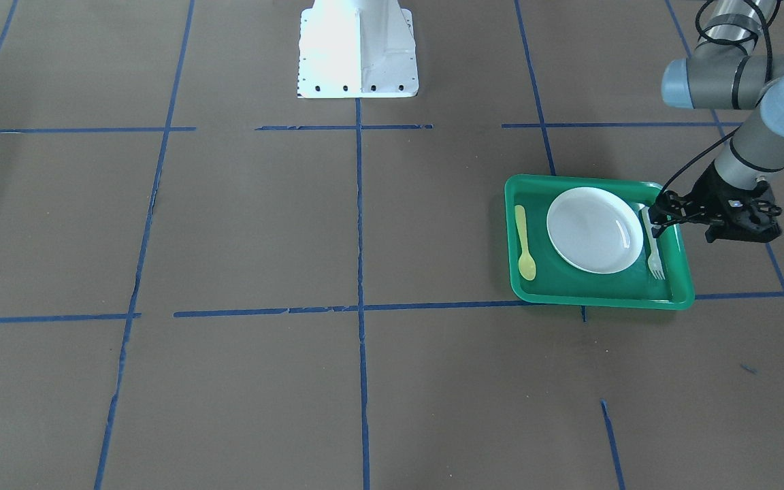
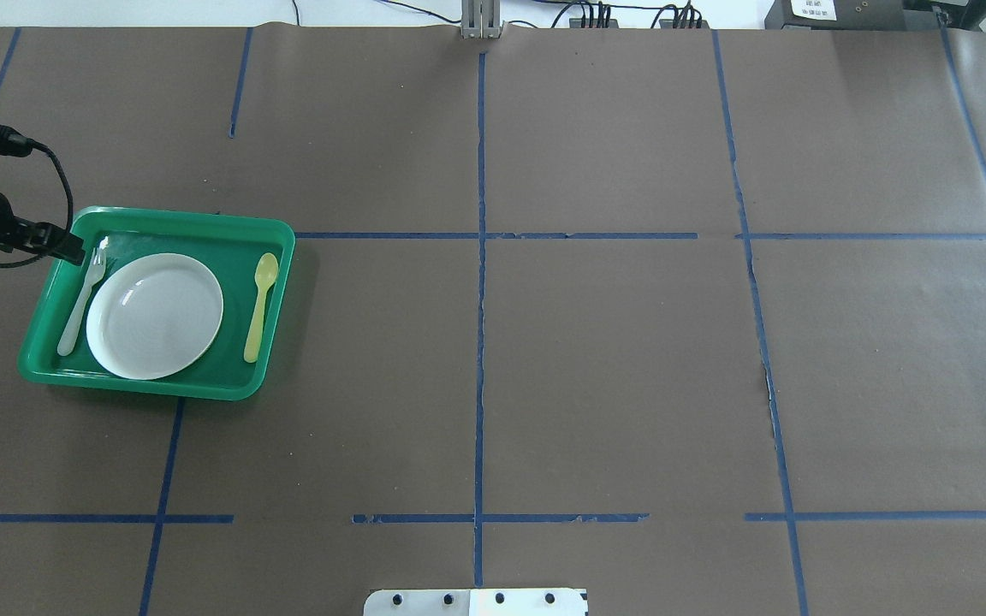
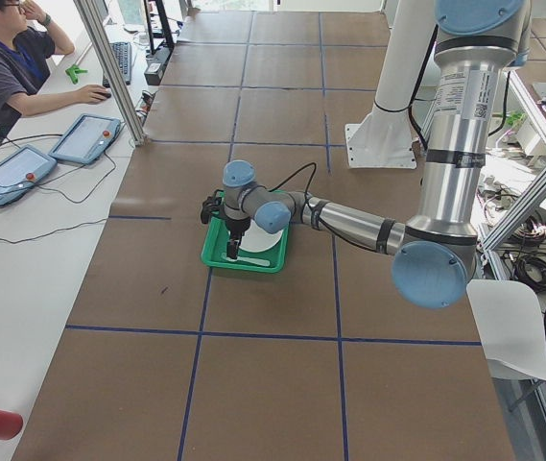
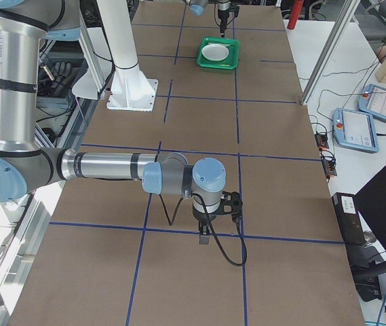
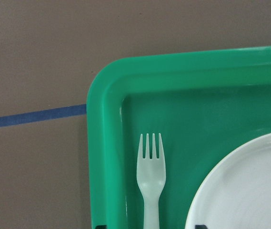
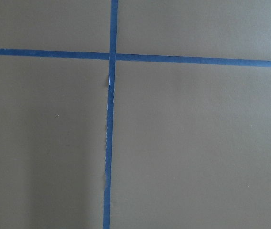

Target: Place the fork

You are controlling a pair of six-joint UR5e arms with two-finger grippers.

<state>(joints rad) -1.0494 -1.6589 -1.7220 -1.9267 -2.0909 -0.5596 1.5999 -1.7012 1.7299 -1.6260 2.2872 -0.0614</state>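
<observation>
The pale whitish fork (image 5: 149, 171) lies flat in the green tray (image 2: 159, 389), between the tray's left wall and the white plate (image 2: 155, 315); its tines point away from the robot. It also shows in the front view (image 1: 652, 248) and the overhead view (image 2: 82, 299). My left gripper (image 1: 660, 216) hovers over the fork's side of the tray (image 1: 603, 296), open and empty. In the left wrist view its two dark fingertips (image 5: 200, 226) just show at the bottom edge, one on each side of the fork's handle. My right gripper (image 4: 206, 234) shows only in the exterior right view; it is empty, but I cannot tell whether it is open.
A yellow spoon (image 2: 258, 308) lies in the tray on the plate's other side. Brown paper with blue tape lines (image 2: 480, 342) covers the table. The robot's white base (image 1: 358, 47) stands at the table's edge. An operator (image 3: 9, 67) sits at the side bench.
</observation>
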